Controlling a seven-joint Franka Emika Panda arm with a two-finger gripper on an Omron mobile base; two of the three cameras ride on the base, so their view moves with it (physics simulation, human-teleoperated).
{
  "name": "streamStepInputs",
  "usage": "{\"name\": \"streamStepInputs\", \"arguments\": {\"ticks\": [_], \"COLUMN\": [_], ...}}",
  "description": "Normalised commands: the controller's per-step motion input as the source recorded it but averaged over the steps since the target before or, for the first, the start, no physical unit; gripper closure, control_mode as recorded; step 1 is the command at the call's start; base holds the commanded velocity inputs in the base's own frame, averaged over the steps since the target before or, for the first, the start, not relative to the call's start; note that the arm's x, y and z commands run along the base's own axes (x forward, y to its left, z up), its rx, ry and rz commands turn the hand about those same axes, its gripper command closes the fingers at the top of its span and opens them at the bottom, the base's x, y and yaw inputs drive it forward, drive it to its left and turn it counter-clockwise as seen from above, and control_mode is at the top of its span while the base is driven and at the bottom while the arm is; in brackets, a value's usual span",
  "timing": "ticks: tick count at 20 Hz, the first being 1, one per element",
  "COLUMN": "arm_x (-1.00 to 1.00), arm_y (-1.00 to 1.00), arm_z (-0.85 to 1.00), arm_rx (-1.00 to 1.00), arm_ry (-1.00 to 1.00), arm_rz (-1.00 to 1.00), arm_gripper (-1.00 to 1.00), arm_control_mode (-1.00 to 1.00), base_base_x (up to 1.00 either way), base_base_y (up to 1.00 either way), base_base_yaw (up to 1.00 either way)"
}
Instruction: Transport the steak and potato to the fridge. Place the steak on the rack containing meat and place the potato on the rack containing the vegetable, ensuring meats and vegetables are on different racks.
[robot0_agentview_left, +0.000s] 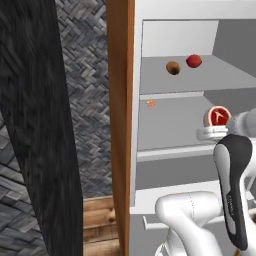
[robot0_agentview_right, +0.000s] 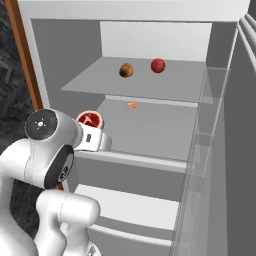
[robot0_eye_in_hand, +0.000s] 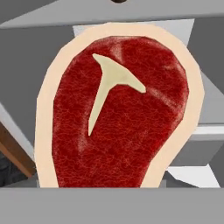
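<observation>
Sharing the fridge's (robot0_agentview_right: 220, 30) topmost shelf (robot0_agentview_right: 165, 82), potato (robot0_agentview_right: 126, 70) and vegetable (robot0_agentview_right: 158, 65); pincer (robot0_agentview_right: 95, 131) holding steak (robot0_agentview_right: 90, 120).

The fridge (robot0_agentview_right: 220, 125) stands open; on its topmost shelf (robot0_agentview_right: 90, 82) the brown potato (robot0_agentview_right: 126, 70) sits just left of the red tomato (robot0_agentview_right: 158, 65); a tiny orange piece (robot0_agentview_right: 132, 105) lies on the middle shelf (robot0_agentview_right: 150, 130); the steak (robot0_agentview_right: 90, 120) stands upright at the arm's (robot0_agentview_right: 47, 150) end, near that shelf's left front.

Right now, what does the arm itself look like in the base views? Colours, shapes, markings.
The arm is glossy white, built of rounded, bulbous segments. One link has a black curved cover with faint small lettering. A round dark grey joint cap carries a ring of small dots and a centre mark. The wrist is a white block with a small dark mark. No cables show.
</observation>
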Motion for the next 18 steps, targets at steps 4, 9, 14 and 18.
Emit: {"name": "streamStepInputs", "arguments": {"ticks": [4,9,14,18], "arm_x": [0.84,0.75,0.72,0.69], "arm_y": [-0.28,-0.28,-0.13,-0.09], "arm_z": [-0.46,-0.4,-0.41,-0.43], "arm_rx": [0.02,0.01,0.02,0.02], "arm_ry": [0.0,0.0,0.0,0.0], "arm_rz": [0.05,0.04,0.02,0.02], "arm_gripper": [1.0,1.0,1.0,1.0], "arm_control_mode": [-1.0,-1.0,-1.0,-1.0], "base_base_x": [0.0,0.0,0.0,0.0], "base_base_y": [0.0,0.0,0.0,0.0], "base_base_yaw": [0.0,0.0,0.0,0.0]}}
